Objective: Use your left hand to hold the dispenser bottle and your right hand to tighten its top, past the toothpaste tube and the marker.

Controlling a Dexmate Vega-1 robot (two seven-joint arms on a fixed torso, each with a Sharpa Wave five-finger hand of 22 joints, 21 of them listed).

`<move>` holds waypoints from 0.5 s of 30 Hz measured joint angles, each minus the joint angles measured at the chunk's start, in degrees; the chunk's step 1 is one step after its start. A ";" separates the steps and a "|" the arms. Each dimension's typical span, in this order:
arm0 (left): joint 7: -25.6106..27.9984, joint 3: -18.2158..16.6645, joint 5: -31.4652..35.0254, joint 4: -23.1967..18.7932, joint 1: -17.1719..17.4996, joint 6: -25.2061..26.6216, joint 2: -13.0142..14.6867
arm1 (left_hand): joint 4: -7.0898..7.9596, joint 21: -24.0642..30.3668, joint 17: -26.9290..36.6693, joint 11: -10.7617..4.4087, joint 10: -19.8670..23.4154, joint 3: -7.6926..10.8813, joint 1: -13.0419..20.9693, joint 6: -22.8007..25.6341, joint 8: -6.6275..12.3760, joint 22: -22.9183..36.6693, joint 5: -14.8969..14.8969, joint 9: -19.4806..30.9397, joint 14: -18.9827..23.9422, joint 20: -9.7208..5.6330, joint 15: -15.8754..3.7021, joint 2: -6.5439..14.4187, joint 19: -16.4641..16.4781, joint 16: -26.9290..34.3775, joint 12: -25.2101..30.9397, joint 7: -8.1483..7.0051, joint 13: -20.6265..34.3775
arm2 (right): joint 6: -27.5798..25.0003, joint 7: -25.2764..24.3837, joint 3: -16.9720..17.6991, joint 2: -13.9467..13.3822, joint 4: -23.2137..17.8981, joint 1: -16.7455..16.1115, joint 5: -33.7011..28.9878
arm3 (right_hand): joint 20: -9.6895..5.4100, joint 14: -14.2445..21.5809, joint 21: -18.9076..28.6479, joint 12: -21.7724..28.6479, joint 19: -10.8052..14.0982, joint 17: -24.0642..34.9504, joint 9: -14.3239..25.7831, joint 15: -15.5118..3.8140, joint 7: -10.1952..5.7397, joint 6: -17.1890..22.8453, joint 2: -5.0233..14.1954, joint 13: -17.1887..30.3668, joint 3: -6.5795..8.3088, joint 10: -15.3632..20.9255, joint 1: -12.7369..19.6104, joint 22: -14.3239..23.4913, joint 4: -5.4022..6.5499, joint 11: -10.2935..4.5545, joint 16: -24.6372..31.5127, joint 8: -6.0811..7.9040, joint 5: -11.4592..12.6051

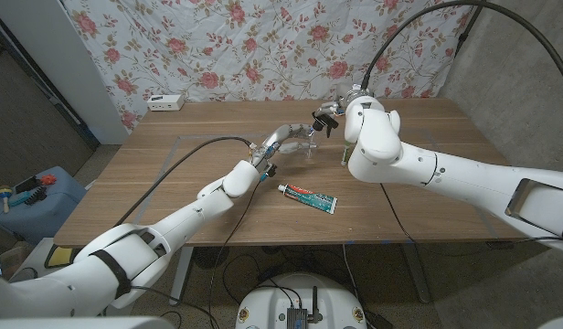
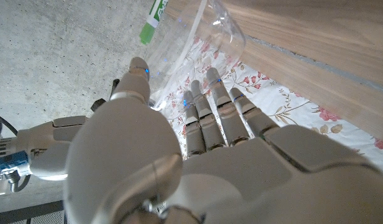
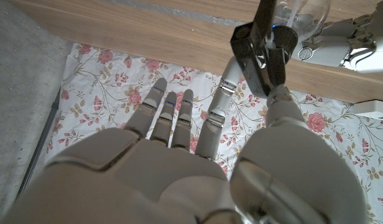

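Toothpaste tube: a toothpaste tube [image 1: 308, 197] lies flat on the wooden table [image 1: 172, 174] nearest the robot, just right of the left forearm, apart from both hands; it looks like one of the things the arms have to reach past

Marker: a green-capped marker [image 1: 344, 157] sits farther back, right of the bottle and partly behind the right arm; the left wrist view catches its green end [image 2: 148, 30] beyond the bottle

Left hand: the left hand [image 1: 283, 139] reaches across the middle of the table and wraps the clear dispenser bottle [image 1: 304, 144]; in the left wrist view its fingers [image 2: 210, 106] and thumb lie on either side of the transparent body [image 2: 204, 43], seemingly closed on it, a steadying hold that would keep the bottle from turning

Right hand: the right hand [image 1: 334, 114] hangs just beyond and above the bottle, at its black top [image 1: 325, 123]; the right wrist view shows what the head view cannot, the thumb pressed to the black pump head [image 3: 260, 53] with a finger alongside, the others spread, a pinch fit for twisting

Task stage: judged from these holds, the tightening appears to be in hand, not finished

Backdrop: a floral cloth [image 1: 263, 46] hangs behind the far edge
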 measured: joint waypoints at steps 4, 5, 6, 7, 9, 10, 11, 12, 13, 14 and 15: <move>0.00 0.01 -0.03 0.12 0.01 -0.06 -0.04 | 0.00 0.00 0.00 0.00 0.00 0.00 0.00 0.00 -0.03 0.00 -0.01 -0.01 0.00 0.00 0.00 0.00 0.00 0.00 0.00 0.00 0.00 | 0.00 0.77 0.00 0.51 0.61 -0.22 -1.33 | -0.15 0.44 0.00 0.00 0.28 0.00 -0.24 -0.45 -0.25 1.02 0.01 0.00 -0.09 0.51 0.02 0.00 -0.20 -0.11 0.00 0.44 0.00; 0.00 0.01 -0.05 0.17 0.01 -0.08 -0.06 | 0.01 0.00 0.00 0.00 0.00 -0.01 0.00 0.00 -0.06 0.00 -0.14 -0.01 0.00 0.00 0.00 0.00 0.00 0.00 0.00 0.00 0.00 | 0.00 0.86 -0.02 0.68 0.74 -0.24 -1.48 | -0.27 0.51 0.00 0.00 0.40 0.00 -0.27 -0.51 -0.27 1.07 0.19 0.00 -0.09 0.51 0.21 0.00 -0.21 -0.11 0.00 0.44 0.00; 0.00 0.01 -0.05 0.22 0.01 -0.08 -0.09 | 0.01 0.00 -0.01 0.00 0.00 -0.01 0.00 0.00 -0.16 0.00 -0.14 -0.01 0.00 0.00 0.00 0.00 0.00 0.00 -0.02 0.00 0.00 | 0.00 0.91 -0.02 0.69 0.83 -0.24 -1.61 | -0.35 0.51 0.00 0.00 0.48 0.00 -0.27 -0.51 -0.22 1.42 0.19 0.00 -0.09 0.63 0.25 0.00 -0.21 -0.23 0.00 0.44 0.00; 0.00 0.02 -0.06 0.29 0.01 -0.11 -0.11 | 0.01 0.00 -0.01 0.00 0.00 -0.01 0.00 0.00 -0.18 0.00 -0.11 -0.01 0.00 0.00 0.00 0.00 0.00 0.00 -0.03 0.00 -0.01 | 0.00 0.94 -0.06 0.82 1.00 -0.24 -1.70 | -0.35 0.51 0.00 0.00 0.48 0.00 -0.27 -0.51 -0.04 1.63 0.05 0.00 -0.07 0.72 0.39 0.00 -0.22 -0.32 0.00 0.44 0.00; 0.00 0.02 -0.07 0.36 0.01 -0.14 -0.15 | 0.01 0.00 -0.01 0.29 0.29 -0.01 0.00 0.08 -0.21 0.00 0.02 -0.02 0.00 0.00 0.00 0.00 0.00 0.00 -0.04 0.08 -0.02 | 0.00 0.96 -0.16 1.01 1.30 -0.24 -1.86 | -0.35 0.63 0.00 0.00 0.48 0.00 -0.27 -0.63 -0.10 2.37 0.06 0.00 0.06 0.92 0.41 0.00 -0.36 -0.52 0.00 0.83 0.08; 0.00 0.03 -0.09 0.48 0.00 -0.16 -0.18 | 0.01 0.00 -0.01 0.30 0.29 -0.01 0.00 0.08 -0.18 0.00 0.03 -0.03 0.00 0.00 0.00 0.00 0.00 0.00 -0.04 0.08 -0.02 | 0.00 0.97 -0.20 1.10 1.44 -0.24 -1.96 | -0.35 0.72 0.00 0.00 0.48 0.00 -0.27 -0.72 -0.23 2.64 0.41 0.00 0.06 1.13 0.76 0.00 -0.36 -0.31 0.00 1.05 0.26; 0.00 0.03 -0.10 0.57 -0.03 -0.19 -0.21 | 0.01 0.00 -0.01 0.30 0.29 -0.01 0.00 0.08 -0.15 0.00 0.08 -0.04 0.00 0.00 0.00 0.00 0.00 0.00 -0.04 0.08 -0.02 | 0.00 0.97 -0.27 1.23 1.65 -0.25 -2.06 | -0.35 0.72 0.00 0.00 0.48 0.00 -0.27 -0.72 -0.31 2.77 0.43 0.00 0.06 1.46 0.78 0.00 -0.36 -0.43 0.00 1.05 0.27; -0.01 0.04 -0.12 0.63 -0.05 -0.21 -0.23 | -0.01 0.00 -0.01 0.30 0.29 0.01 0.00 0.09 -0.12 0.00 0.12 -0.04 0.00 0.00 0.00 0.00 0.00 0.00 -0.05 0.08 -0.02 | 0.00 0.97 -0.31 1.31 1.76 -0.25 -2.12 | -0.56 0.72 0.00 0.00 0.69 0.00 -0.27 -0.72 -0.36 3.17 0.43 0.00 0.21 1.53 0.79 0.00 -0.51 -0.50 0.00 1.26 0.27; -0.02 0.05 -0.13 0.70 -0.10 -0.23 -0.26 | -0.08 0.00 -0.01 0.30 0.29 0.08 0.00 0.09 -0.01 0.00 0.13 -0.04 0.00 0.00 0.00 0.00 0.00 0.00 -0.05 0.09 -0.02 | 0.00 0.97 -0.35 1.42 1.92 -0.26 -2.18 | -0.66 1.01 0.00 0.00 0.79 0.00 -0.27 -0.74 -0.41 3.72 0.42 0.00 0.22 1.73 1.09 0.00 -0.51 -0.31 0.00 1.47 0.27; -0.03 0.06 -0.14 0.74 -0.14 -0.25 -0.28 | -0.15 0.00 -0.01 0.30 0.29 0.15 0.00 0.18 0.00 0.00 0.13 -0.04 0.00 0.00 0.00 0.00 0.00 -0.01 -0.05 0.17 -0.03 | 0.00 0.97 -0.35 1.42 1.92 -0.26 -2.21 | -0.66 1.17 0.00 0.00 0.79 0.00 -0.27 -0.74 -0.45 4.09 0.42 0.00 0.22 1.85 1.09 0.00 -0.51 -0.42 0.00 1.69 0.27; -0.04 0.07 -0.15 0.79 -0.18 -0.26 -0.32 | -0.15 0.00 -0.01 0.30 0.29 0.15 0.00 0.18 0.00 0.00 0.13 -0.04 0.00 0.00 0.00 0.00 0.00 -0.01 -0.05 0.17 -0.03 | 0.00 0.96 -0.39 1.50 2.05 -0.26 -2.26 | -0.66 1.33 0.00 0.00 0.79 0.00 -0.27 -0.72 -0.40 4.52 0.48 0.00 0.22 2.25 1.36 0.00 -0.51 -0.42 0.00 1.88 0.27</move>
